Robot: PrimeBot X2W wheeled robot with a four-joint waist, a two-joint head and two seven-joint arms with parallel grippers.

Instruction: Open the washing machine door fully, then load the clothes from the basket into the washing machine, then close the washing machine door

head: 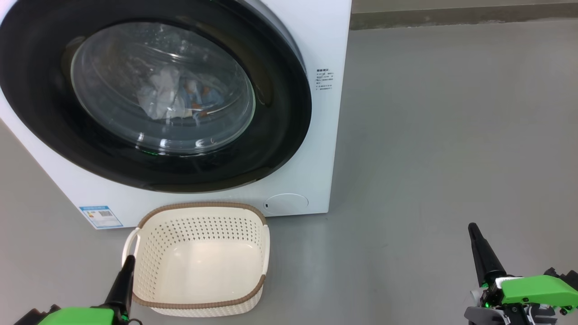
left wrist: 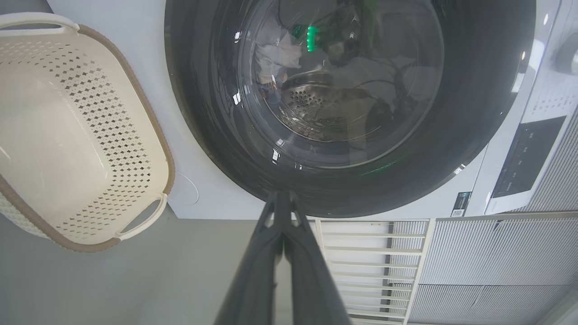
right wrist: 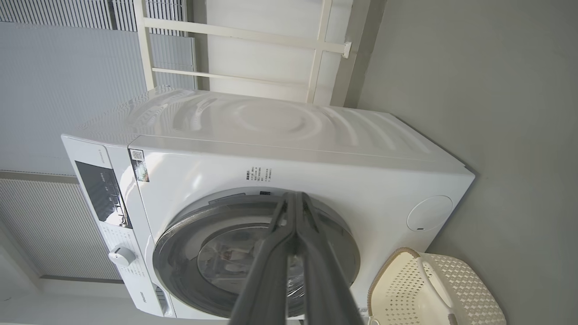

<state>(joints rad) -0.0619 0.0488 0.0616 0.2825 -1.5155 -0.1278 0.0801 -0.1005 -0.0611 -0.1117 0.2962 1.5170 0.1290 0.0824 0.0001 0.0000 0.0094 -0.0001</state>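
Grey floor (head: pixel 429 135), left claw (head: pixel 129 261) and right claw (head: pixel 473 229) low, pinched closed, aimed forward

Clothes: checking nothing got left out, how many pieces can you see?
2, both behind the door glass inside the washing machine: a white garment on the left, a blue garment right of it. More may be hidden.

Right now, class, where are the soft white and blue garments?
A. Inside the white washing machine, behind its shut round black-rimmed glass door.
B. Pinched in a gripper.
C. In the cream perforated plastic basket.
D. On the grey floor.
A: the garments show through the glass of the shut black-rimmed door, while the cream basket sits with its bottom bare.
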